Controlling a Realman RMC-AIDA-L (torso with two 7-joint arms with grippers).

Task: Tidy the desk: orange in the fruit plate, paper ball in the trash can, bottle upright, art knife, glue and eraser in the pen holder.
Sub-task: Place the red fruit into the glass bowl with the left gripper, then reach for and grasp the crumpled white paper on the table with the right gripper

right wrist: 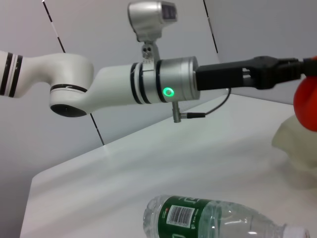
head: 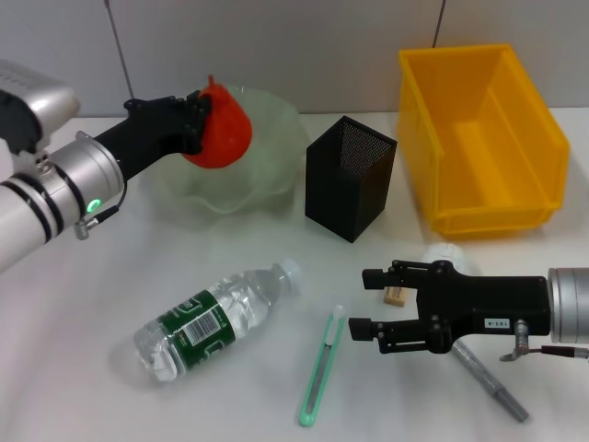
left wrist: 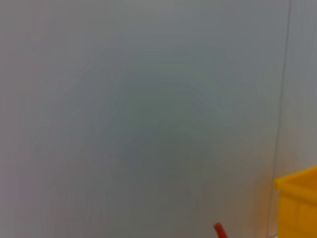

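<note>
The green art knife (head: 322, 366) lies nearest, at six o'clock on the desk (head: 92, 350). The orange (head: 219, 127), at eleven o'clock, is clamped in the left gripper (head: 204, 109) fingers above the fruit plate (head: 267, 166); reddish, smooth, with a pointed tip, it likely handles light and firm, best held across its middle. The right gripper (head: 366, 302) hovers with fingers apart near the eraser (head: 396, 295).

I count one orange (head: 219, 129), one pale green fruit plate (head: 267, 175), one black mesh pen holder (head: 350, 180) and one yellow bin (head: 479, 138). On the table lie one plastic bottle (head: 212, 318), one green art knife (head: 322, 366), one small eraser (head: 396, 295), one white paper ball (head: 451, 256) and one grey pen (head: 492, 382). I have two grippers: my left gripper (head: 198, 115) and my right gripper (head: 363, 302).
</note>
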